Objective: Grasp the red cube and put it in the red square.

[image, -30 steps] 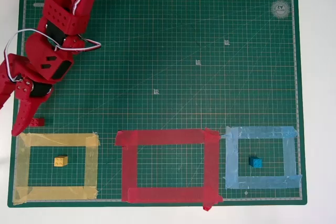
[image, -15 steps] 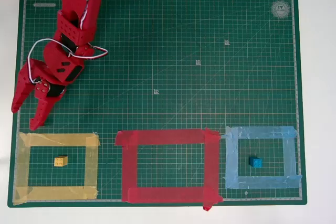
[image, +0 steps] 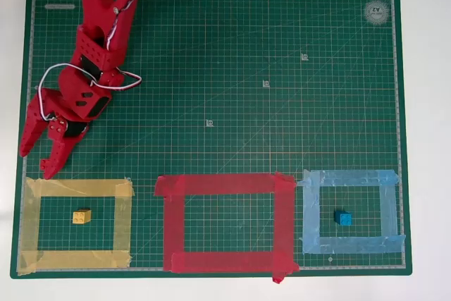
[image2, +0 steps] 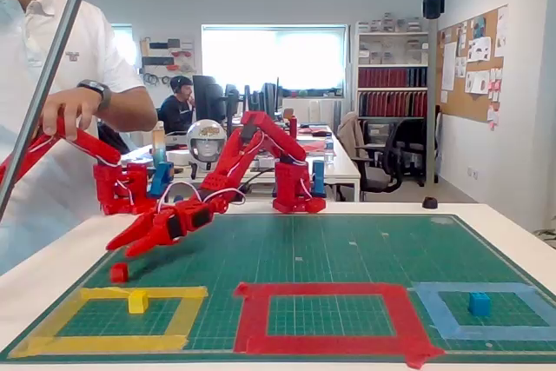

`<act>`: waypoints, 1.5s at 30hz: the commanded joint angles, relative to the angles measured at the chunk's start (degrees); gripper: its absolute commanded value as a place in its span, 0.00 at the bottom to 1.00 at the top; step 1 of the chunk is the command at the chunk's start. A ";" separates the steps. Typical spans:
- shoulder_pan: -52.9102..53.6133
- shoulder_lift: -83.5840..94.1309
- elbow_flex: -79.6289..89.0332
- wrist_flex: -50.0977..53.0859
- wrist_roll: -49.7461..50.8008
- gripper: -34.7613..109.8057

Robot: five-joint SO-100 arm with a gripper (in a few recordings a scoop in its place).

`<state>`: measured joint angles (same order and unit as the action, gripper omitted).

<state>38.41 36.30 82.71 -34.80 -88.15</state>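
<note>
The red cube point(image2: 119, 273) is a tiny block on the green mat, just beyond the yellow tape frame's far left corner. In the fixed view my red gripper point(image2: 123, 248) hovers a little above it, not touching. From overhead the gripper point(image: 36, 159) stands open, its two fingers spread, and the longer finger point(image: 51, 162) covers part of the cube. The red square point(image: 224, 184) is a large red tape outline at the mat's front middle, also seen in the fixed view point(image2: 326, 291), with nothing inside it.
A yellow tape frame point(image: 77, 188) holds a yellow block point(image: 82, 216) at front left. A light blue tape frame point(image: 351, 177) holds a blue block point(image: 343, 218) at front right. A person point(image2: 35, 84) stands by the table's left side.
The arm came down, so the gripper now sits over the cube and partly hides it from above. The fingers have stayed spread apart. Little has moved in the last half second.
</note>
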 commanded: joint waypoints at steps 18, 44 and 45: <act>1.41 -3.16 -8.79 2.11 -0.88 0.42; 0.88 -6.06 -9.14 2.11 -1.49 0.42; 0.79 -6.15 -9.23 2.11 -1.49 0.42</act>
<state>39.38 28.56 76.03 -32.26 -88.15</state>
